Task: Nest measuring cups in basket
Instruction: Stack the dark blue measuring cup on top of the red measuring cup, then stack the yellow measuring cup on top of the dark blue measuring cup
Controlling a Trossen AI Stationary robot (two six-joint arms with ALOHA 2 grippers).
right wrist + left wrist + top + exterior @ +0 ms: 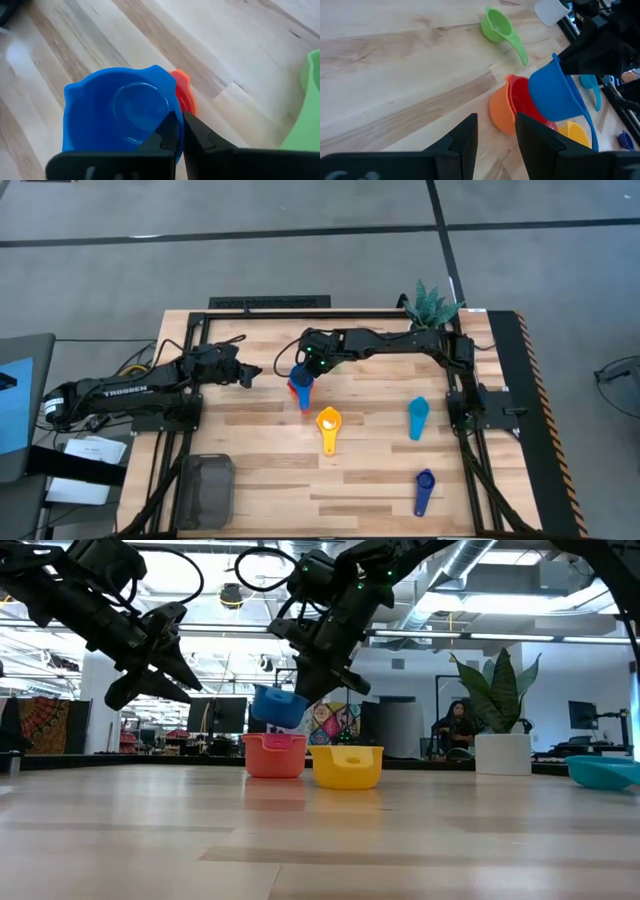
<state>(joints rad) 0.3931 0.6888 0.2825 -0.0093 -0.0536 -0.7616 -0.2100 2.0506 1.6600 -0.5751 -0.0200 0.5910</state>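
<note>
My right gripper (306, 366) is shut on the blue cup (278, 705), which hangs tilted just above the red cup nested in the orange cup (512, 105). That pair stands on the table. My left gripper (252, 373) hovers open a little to the left of them. The green cup (501, 27) stands upright beyond them. The yellow cup (328, 423), teal cup (417, 417) and dark blue cup (424, 490) rest on the table nearer the right. The grey basket (205, 490) stands at the near left corner. My right gripper pinches the blue cup's wall at the rim (172, 112), one finger (167, 135) inside the bowl and the other outside. The fingers slant down from the far right. The cup is lifted clear and tilted, with its handle (587, 127) trailing downward.
A potted plant (432, 305) stands at the far right corner by the right arm's base. Black frame rails run along the table's left, far and right edges. Bare wood lies between the basket and the yellow cup. A person sits in the room behind (455, 730).
</note>
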